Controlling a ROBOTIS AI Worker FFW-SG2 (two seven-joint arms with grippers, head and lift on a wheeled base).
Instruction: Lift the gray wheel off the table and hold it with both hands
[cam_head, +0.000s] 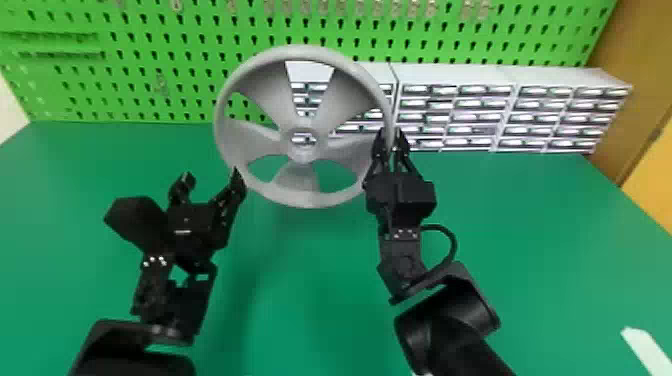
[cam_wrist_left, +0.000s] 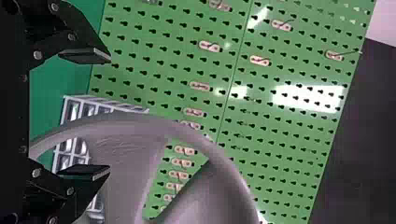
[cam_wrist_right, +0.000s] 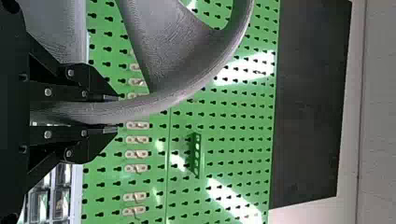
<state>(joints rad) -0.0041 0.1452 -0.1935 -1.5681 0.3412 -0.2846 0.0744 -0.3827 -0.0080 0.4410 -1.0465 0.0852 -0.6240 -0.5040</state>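
"One gray wheel (cam_head: 305, 199) — found where?"

"Found raised off the bench (cam_head: 310, 280), with the round face turned toward the head camera. Seen in front of the green pegboard (cam_head: 150, 60) and part of the drawer units (cam_head: 455, 75)."

"And held how?"

"Gripped at the right side of the rim by the right pincer (cam_head: 391, 137). Made out the same hold in the right wrist view, with a finger pressed to either side of the rim."

"Clamped by the left pincer (cam_head: 212, 177) too?"

"No, left wide open beside the lower left part of the rim. In the head view, saw one finger right by the gray edge and the other farther out to the left."

"Touching?"

"Could not tell contact from a narrow gap. In the left wrist view, saw the fingers well apart, with part of the wheel behind one of them."

"Noticed anything else?"

"Spotted small hooks (cam_wrist_right: 137, 140) in a row on the pegboard — and more drawer units to the right."
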